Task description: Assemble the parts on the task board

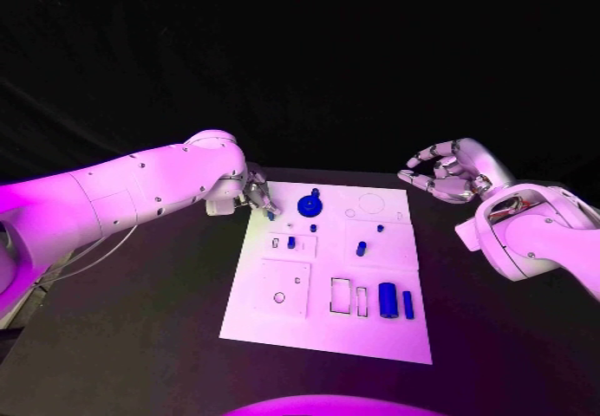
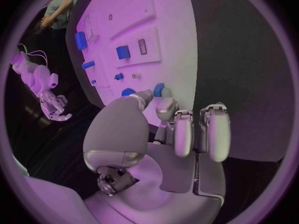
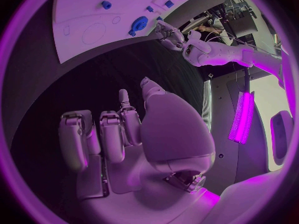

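Two hands are up at the far end of the task board. The left hand hangs over the board's far left corner, its fingers bunched together; the wrist view shows a small blue part right at the fingertips, though whether it is pinched or merely touched I cannot tell. The right hand hovers off the board's far right corner, above the dark surface, fingers curled in loosely and holding nothing.

On the board, a round blue disc part with a short stub pointing to the far edge lies near the left hand. Just nearer sit a few small blue pegs, and another small peg lies mid-board. Toward the near right part of the board a blue cylinder lies with its long axis running from far edge to near edge, and a thinner blue bar lies just beside it, parallel. Outlined rectangular recesses stand next to them.

No writing can be read. The board is white, the surface black, and the room behind is dark.
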Motion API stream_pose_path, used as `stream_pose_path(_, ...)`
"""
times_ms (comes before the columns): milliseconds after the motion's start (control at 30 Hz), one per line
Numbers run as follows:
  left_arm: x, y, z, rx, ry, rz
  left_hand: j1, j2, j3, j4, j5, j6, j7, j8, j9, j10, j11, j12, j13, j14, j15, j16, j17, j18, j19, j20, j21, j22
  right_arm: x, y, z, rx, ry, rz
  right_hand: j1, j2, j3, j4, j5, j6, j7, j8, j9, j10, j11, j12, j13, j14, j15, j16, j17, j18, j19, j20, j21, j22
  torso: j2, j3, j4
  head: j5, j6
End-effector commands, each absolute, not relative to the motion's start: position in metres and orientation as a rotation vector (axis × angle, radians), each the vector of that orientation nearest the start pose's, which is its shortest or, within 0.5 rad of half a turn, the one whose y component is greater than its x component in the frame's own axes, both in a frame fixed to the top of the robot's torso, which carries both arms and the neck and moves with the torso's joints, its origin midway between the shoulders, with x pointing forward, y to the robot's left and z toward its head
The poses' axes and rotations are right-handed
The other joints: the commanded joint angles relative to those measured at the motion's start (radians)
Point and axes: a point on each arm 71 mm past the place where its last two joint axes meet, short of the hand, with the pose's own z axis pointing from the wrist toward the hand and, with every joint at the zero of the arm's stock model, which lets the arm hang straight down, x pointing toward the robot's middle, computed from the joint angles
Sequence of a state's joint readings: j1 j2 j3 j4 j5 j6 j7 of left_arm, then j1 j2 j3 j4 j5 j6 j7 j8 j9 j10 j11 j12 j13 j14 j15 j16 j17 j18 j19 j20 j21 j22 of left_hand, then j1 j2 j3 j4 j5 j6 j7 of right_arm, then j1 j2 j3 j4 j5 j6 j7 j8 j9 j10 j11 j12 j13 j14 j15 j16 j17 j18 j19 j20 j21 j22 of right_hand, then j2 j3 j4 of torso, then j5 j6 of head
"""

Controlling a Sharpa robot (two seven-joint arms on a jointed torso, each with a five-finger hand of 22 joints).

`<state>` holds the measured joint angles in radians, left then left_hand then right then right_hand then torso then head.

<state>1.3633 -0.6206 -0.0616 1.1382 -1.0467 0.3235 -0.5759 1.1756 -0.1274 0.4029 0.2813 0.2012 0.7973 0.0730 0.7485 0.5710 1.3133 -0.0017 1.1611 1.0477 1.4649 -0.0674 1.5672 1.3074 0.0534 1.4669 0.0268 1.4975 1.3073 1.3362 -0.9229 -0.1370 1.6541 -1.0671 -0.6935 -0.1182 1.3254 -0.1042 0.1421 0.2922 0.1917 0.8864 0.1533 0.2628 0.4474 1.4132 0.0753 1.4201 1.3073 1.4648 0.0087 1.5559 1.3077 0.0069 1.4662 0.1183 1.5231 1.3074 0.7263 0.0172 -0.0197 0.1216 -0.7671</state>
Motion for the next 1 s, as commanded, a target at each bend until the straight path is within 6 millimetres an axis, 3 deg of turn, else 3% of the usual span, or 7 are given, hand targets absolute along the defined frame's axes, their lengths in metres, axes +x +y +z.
stream_pose_path(33,0.561,0.22,-0.176,-0.231,2.342,-0.234,0.029,0.008,0.019,-0.004,0.003,0.002,0.001,-0.004,-0.003,-0.009,0.001,-0.002,-0.002,0.106,0.006,0.004,0.263,-0.018,0.026,0.008,-0.001,0.103,0.476,-0.22,-0.132,0.293,1.409,0.771,-0.009,0.004,-0.003,-0.002,-0.002,-0.005,-0.001,0.005,0.001,0.003,-0.004,-0.004,0.09,0.091,-0.008,-0.006,0.203,0.008,0.072,-0.01,-0.004,0.228,0.0,-0.0002,0.0005,0.0,0.0)
stream_pose_path(167,0.561,0.22,-0.175,-0.252,2.333,-0.253,0.131,0.036,0.117,-0.061,0.006,-0.01,-0.004,-0.003,-0.006,-0.013,-0.004,-0.006,-0.006,0.106,0.001,0.004,0.263,-0.017,0.025,0.004,-0.002,0.102,0.476,-0.22,-0.132,0.292,1.41,0.77,-0.009,0.004,-0.003,-0.002,-0.002,-0.005,-0.001,0.005,0.001,0.003,-0.004,-0.004,0.09,0.091,-0.008,-0.006,0.203,0.008,0.072,-0.01,-0.004,0.228,0.0,0.0003,-0.0001,0.001,-0.002)
stream_pose_path(233,0.561,0.22,-0.176,-0.264,2.334,-0.27,0.149,0.021,0.215,-0.091,0.002,-0.021,0.011,0.01,0.0,-0.015,0.001,-0.01,-0.013,0.106,0.008,0.004,0.263,-0.017,0.024,0.005,-0.003,0.101,0.476,-0.22,-0.132,0.292,1.41,0.77,-0.009,0.005,-0.003,-0.002,-0.001,-0.005,-0.001,0.005,0.001,0.003,-0.004,-0.003,0.09,0.091,-0.008,-0.006,0.202,0.008,0.072,-0.01,-0.003,0.229,0.0,0.0,0.0001,0.002,-0.003)
stream_pose_path(300,0.56,0.22,-0.176,-0.272,2.339,-0.283,0.147,0.02,0.23,-0.093,0.003,-0.022,0.007,0.014,0.001,-0.013,0.003,-0.009,-0.012,0.106,0.009,0.004,0.263,-0.017,0.023,0.007,-0.004,0.1,0.476,-0.22,-0.133,0.291,1.41,0.77,-0.009,0.005,-0.003,-0.002,-0.001,-0.005,-0.001,0.005,0.001,0.003,-0.004,-0.003,0.09,0.091,-0.008,-0.006,0.202,0.008,0.072,-0.01,-0.003,0.229,-0.001,0.0002,-0.0003,0.004,-0.002)
stream_pose_path(400,0.559,0.223,-0.177,-0.298,2.345,-0.308,0.136,0.004,0.325,-0.127,0.004,-0.028,0.011,0.037,0.012,-0.01,0.007,-0.009,-0.015,0.106,0.012,0.004,0.263,-0.017,0.023,0.011,-0.003,0.101,0.476,-0.22,-0.133,0.29,1.411,0.77,-0.009,0.005,-0.003,-0.002,-0.001,-0.005,-0.001,0.005,0.001,0.003,-0.004,-0.003,0.09,0.091,-0.008,-0.006,0.202,0.008,0.072,-0.01,-0.003,0.229,-0.002,0.0009,-0.0018,0.005,-0.002)
stream_pose_path(700,0.546,0.233,-0.176,-0.37,2.357,-0.377,0.098,-0.008,0.385,-0.151,0.002,-0.032,0.011,0.059,0.021,-0.004,0.007,-0.005,-0.014,0.106,0.012,0.004,0.263,-0.016,0.022,0.013,-0.005,0.099,0.475,-0.222,-0.133,0.292,1.412,0.766,-0.008,0.005,-0.002,-0.003,0.0,-0.005,-0.001,0.005,0.001,0.004,-0.004,-0.003,0.091,0.091,-0.008,-0.006,0.202,0.008,0.072,-0.01,-0.003,0.228,-0.001,0.0004,0.0042,-0.002,-0.003)
stream_pose_path(1000,0.522,0.237,-0.171,-0.348,2.308,-0.435,0.08,-0.019,0.408,-0.167,0.004,-0.031,0.009,0.071,0.025,0.0,0.005,0.0,-0.01,0.106,0.011,0.004,0.263,-0.016,0.022,0.012,-0.005,0.1,0.476,-0.224,-0.135,0.294,1.415,0.763,-0.008,0.005,-0.002,-0.003,0.001,-0.005,-0.001,0.005,0.002,0.003,-0.004,-0.003,0.09,0.091,-0.008,-0.006,0.201,0.008,0.071,-0.01,-0.004,0.228,-0.001,-0.0006,0.004,0.002,-0.008)
